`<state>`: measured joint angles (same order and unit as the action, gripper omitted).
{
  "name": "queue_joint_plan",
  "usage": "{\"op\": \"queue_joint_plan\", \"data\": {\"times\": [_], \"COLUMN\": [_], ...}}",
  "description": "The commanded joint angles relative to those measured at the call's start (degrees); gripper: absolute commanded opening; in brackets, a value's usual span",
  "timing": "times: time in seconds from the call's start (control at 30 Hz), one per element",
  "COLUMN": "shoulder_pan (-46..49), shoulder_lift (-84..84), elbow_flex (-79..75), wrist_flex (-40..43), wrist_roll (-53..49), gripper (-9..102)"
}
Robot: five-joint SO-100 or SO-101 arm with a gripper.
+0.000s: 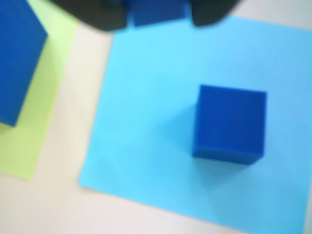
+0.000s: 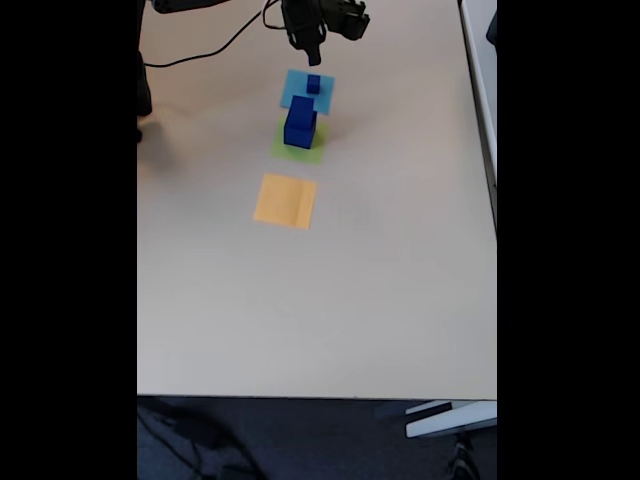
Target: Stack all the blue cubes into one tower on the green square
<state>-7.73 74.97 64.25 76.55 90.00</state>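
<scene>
Large blue cube (image 1: pixel 18 58): at the left edge of the wrist view, standing on the green square (image 1: pixel 24 141). In the fixed view it shows as a tall dark blue block (image 2: pixel 299 122) on the green patch (image 2: pixel 297 150); whether it is one cube or two stacked I cannot tell.
Green square: far half of the table in the fixed view, between the orange square (image 2: pixel 286 200) nearer the camera and the light-blue square (image 2: pixel 298 90) beyond it.
Table (image 2: pixel 380 280): pale beige, bare between the patches.
Light-blue square (image 1: pixel 161 146): just right of the green one in the wrist view, with a narrow strip of table between them.
Small held cube (image 1: pixel 157 12): top centre of the wrist view, blurred, sitting between the two dark fingers (image 1: pixel 105 14).
Gripper (image 1: pixel 157 17): closed partway, its fingers on either side of that small cube; raised above the far end of the light-blue square in the fixed view (image 2: pixel 313 45).
Mid-sized blue cube (image 1: pixel 229 123): right of centre in the wrist view, resting on the light-blue square (image 2: pixel 313 83).
</scene>
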Motion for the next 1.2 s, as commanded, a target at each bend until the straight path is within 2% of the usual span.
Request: {"op": "queue_joint_plan", "data": {"times": [0.0, 0.57, 0.9, 1.17], "shoulder_pan": [2.0, 15.7, 23.6, 26.8], "shoulder_lift": [6.8, 10.2, 4.0, -3.8], "elbow_flex": [-3.0, -4.1, -7.5, -9.4], "wrist_flex": [0.9, 4.0, 4.6, 3.4], "wrist_roll": [-2.5, -16.2, -23.0, -24.3], "gripper": [0, 0, 0, 0]}}
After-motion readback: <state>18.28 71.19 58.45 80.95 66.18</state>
